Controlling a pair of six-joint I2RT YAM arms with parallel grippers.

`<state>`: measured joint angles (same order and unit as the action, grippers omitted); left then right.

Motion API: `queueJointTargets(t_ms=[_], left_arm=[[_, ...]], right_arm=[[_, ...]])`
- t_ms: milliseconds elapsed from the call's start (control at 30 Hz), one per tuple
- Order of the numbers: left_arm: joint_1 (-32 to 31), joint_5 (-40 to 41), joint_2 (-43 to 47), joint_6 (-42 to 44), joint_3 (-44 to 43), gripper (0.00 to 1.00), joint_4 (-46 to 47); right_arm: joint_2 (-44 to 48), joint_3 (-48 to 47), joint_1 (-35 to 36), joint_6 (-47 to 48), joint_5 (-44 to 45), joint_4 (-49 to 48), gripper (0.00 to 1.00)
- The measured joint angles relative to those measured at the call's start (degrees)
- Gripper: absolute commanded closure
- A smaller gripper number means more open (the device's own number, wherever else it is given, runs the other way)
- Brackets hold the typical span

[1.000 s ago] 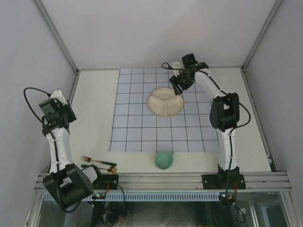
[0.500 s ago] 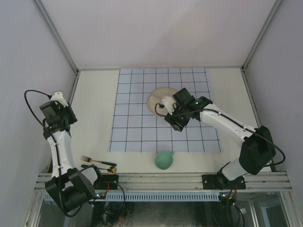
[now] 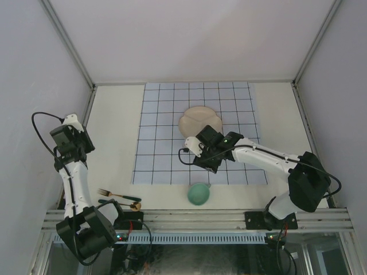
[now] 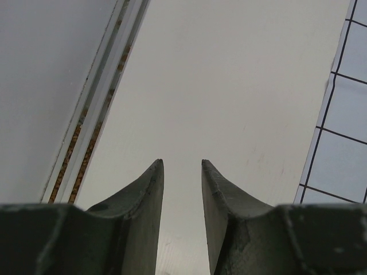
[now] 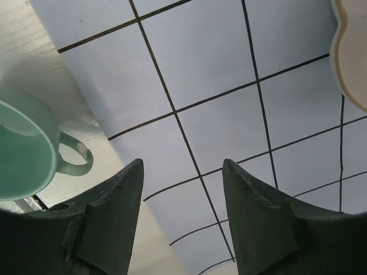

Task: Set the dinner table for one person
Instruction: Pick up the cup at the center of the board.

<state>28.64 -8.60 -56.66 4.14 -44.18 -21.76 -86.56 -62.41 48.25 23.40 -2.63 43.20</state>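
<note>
The right gripper [image 5: 182, 163] has been swung back from the plate [image 3: 199, 121] to the mug [image 3: 198, 194], jaws wide and empty. The left gripper [image 4: 181, 163] is held narrow, empty. Underneath both, the dinner table [image 3: 114, 132] is laid flat, long axis seemingly left-right.

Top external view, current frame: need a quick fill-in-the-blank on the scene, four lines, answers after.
Only the cream divided ____ lies on the pale-blue grid cloth.
The ____ mug stands on the bare dinner table, off the cloth.
The fork and spoon lie beside the ____ arm's base.
The right gripper hovers open over the cloth, holding ____.
Missing: plate; green; left; nothing.
</note>
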Motion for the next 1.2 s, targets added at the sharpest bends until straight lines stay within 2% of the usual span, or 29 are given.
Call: queueJointTargets(t_ms=[467, 667, 967, 1200], left_arm=[[0.00, 0.48, -1.36, 0.00, 0.17, 0.63, 0.33], [0.00, 0.85, -1.38, 0.02, 0.22, 0.63, 0.35], [0.00, 1.57, -1.86, 0.02, 0.37, 0.63, 0.57], [0.00, 2.47, -2.60, 0.02, 0.37, 0.63, 0.59]], right_arm=[[1.22, -0.02, 10.95, 0.24, -1.31, 1.92, 0.44], [3.52, 0.55, 11.56, 1.99, -1.18, 3.78, 0.43], [19.82, 7.61, 10.91, 4.55, -2.73, 9.14, 0.42], [19.96, 12.00, 10.64, 4.59, -8.04, 9.14, 0.42]])
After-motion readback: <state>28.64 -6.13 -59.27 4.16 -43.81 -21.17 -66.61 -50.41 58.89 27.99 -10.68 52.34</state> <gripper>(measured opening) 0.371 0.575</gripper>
